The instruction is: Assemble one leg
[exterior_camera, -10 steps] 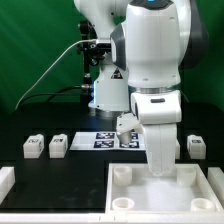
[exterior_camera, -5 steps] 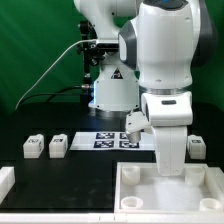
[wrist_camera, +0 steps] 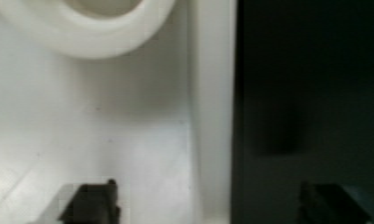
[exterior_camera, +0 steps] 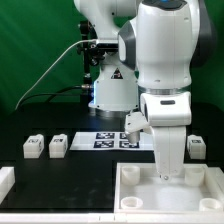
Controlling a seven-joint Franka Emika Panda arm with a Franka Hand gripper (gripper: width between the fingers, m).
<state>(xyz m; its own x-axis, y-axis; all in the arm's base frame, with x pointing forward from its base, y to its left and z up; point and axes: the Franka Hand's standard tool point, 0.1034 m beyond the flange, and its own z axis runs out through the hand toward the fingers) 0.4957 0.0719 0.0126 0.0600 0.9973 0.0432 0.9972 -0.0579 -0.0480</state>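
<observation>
White plastic makes up most of the scene. One leg (exterior_camera: 33, 147) and a second leg (exterior_camera: 58, 146) stand side by side on the black table (exterior_camera: 85, 172) at nine o'clock in the exterior view, well apart from the arm (exterior_camera: 160, 60). A third leg (exterior_camera: 197, 147) stands at three o'clock, just beyond the big square panel (exterior_camera: 150, 195). The marker board (exterior_camera: 112, 140) lies near the centre. The gripper (wrist_camera: 207, 205) hangs low over the panel by a round corner recess (wrist_camera: 109, 25), its fingers (wrist_camera: 90, 203) spread wide with the panel's edge between them.
</observation>
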